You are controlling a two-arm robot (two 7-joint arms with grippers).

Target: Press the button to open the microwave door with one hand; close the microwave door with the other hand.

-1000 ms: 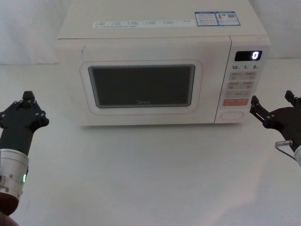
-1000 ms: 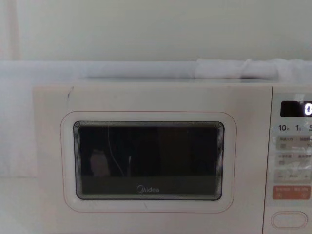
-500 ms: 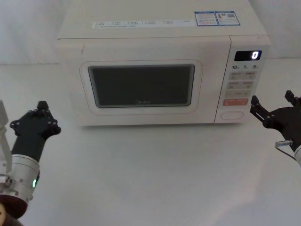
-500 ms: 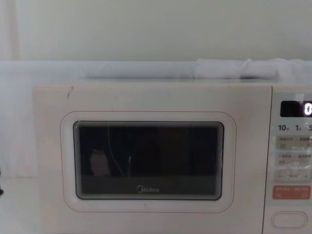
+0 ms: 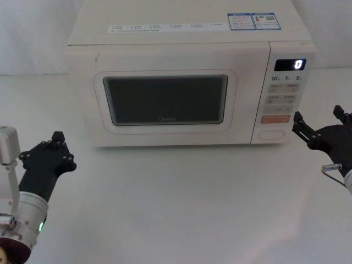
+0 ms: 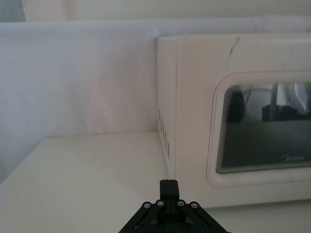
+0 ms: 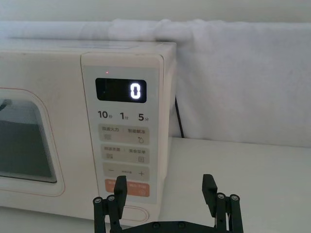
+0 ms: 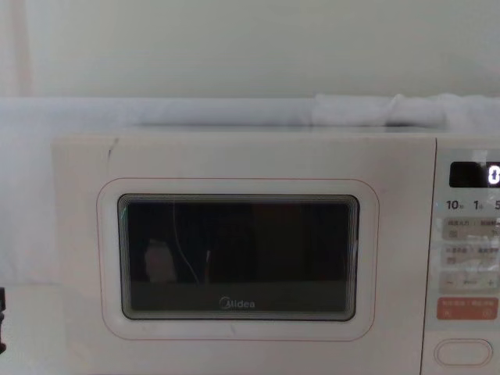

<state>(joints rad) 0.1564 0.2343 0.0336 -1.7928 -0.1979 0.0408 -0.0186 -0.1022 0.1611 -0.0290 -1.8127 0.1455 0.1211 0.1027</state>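
Observation:
The cream-white microwave [image 5: 181, 38] stands at the back of the table with the microwave door [image 5: 165, 102] flush with its front. The wide cream button [image 5: 271, 134] is at the bottom of the control panel, under the orange-red key. My right gripper [image 5: 318, 116] hovers open just to the right of the panel, level with the button. In the right wrist view one of its fingers [image 7: 120, 187] partly covers the button [image 7: 138, 214]. My left gripper [image 5: 56, 136] is shut, low at the table's front left, apart from the door's left edge [image 6: 194, 121].
The display [image 5: 290, 64] reads 0. White cloth drapes the wall behind. A dark cable [image 7: 178, 116] runs down behind the oven's right side. The white table [image 5: 181, 198] is bare in front of the oven.
My left gripper has drawn back toward me and a little rightward, nearer to the oven's lower left corner. The right gripper and the door have not moved.

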